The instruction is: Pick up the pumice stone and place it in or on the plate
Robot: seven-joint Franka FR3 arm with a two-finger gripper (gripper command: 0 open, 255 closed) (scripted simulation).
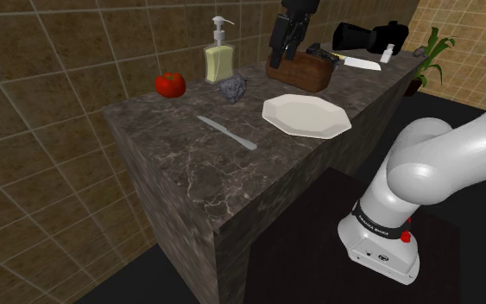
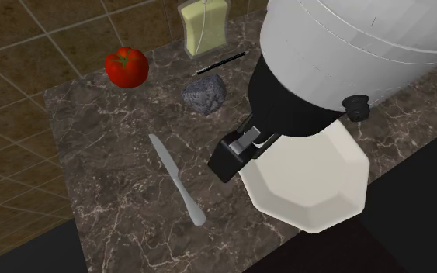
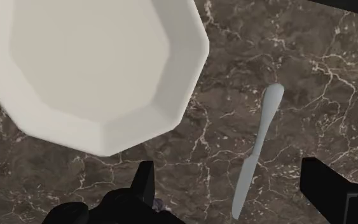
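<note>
Counter (image 1: 189,173) holds one pumice stone (image 1: 232,87), one plate (image 1: 306,116).

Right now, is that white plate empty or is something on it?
Empty. The plate shows a bare white face; the grey pumice stone lies apart from it on the counter.

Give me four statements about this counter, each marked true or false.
1. The pumice stone lies on the plate. False: it rests on the counter, near the tomato.
2. The jaws stand open, holding nothing. True.
3. A knife lies on the counter, apart from the plate. True.
4. The tomato is green. False: it is red.
</note>
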